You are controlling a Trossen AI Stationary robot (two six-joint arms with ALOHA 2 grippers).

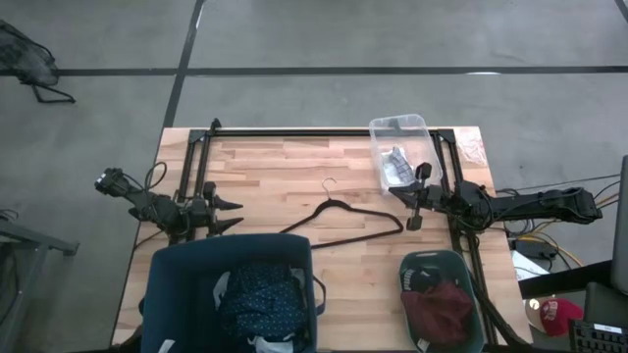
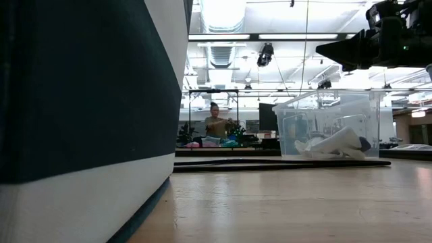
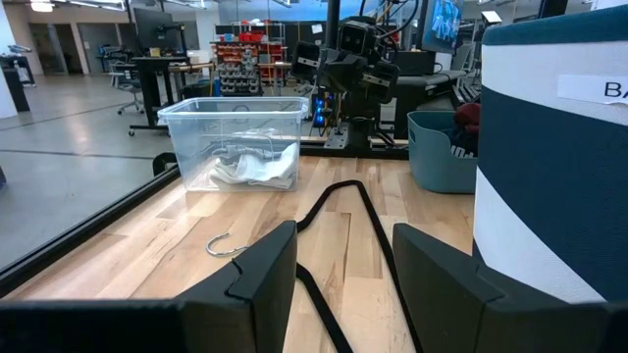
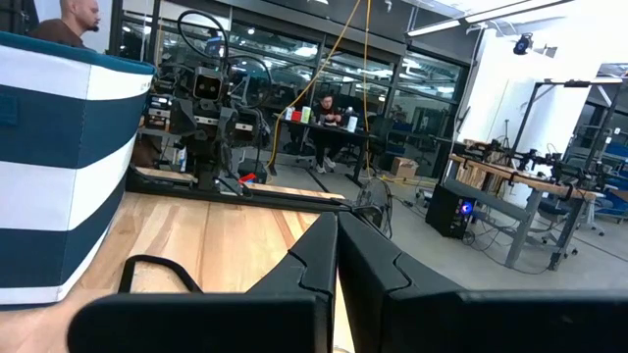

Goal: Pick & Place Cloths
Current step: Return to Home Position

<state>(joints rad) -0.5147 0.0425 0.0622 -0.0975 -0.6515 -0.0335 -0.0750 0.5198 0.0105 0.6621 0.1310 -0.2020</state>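
Observation:
A navy dotted shirt [image 1: 257, 292] lies bunched in the dark blue fabric bin [image 1: 165, 284], with a pale piece [image 1: 265, 343] at its near side. A maroon piece [image 1: 442, 309] and a black printed garment [image 1: 416, 279] fill the green tub [image 1: 463, 265]. Grey-white socks [image 1: 397, 165] [image 3: 253, 167] [image 2: 334, 143] lie in the clear box [image 1: 400, 125]. My left gripper [image 1: 238, 214] [image 3: 343, 245] hovers open just beyond the blue bin, pointing right. My right gripper [image 1: 395, 196] [image 4: 337, 235] is shut, between the clear box and the green tub, pointing left.
A thin black wire hanger [image 1: 343, 221] [image 3: 339, 196] lies flat on the wooden table between the two grippers, its hook [image 1: 329, 183] toward the far edge. A black frame rail [image 1: 324, 131] runs along the far edge. People show in the room behind [image 2: 216, 123] [image 4: 74, 18].

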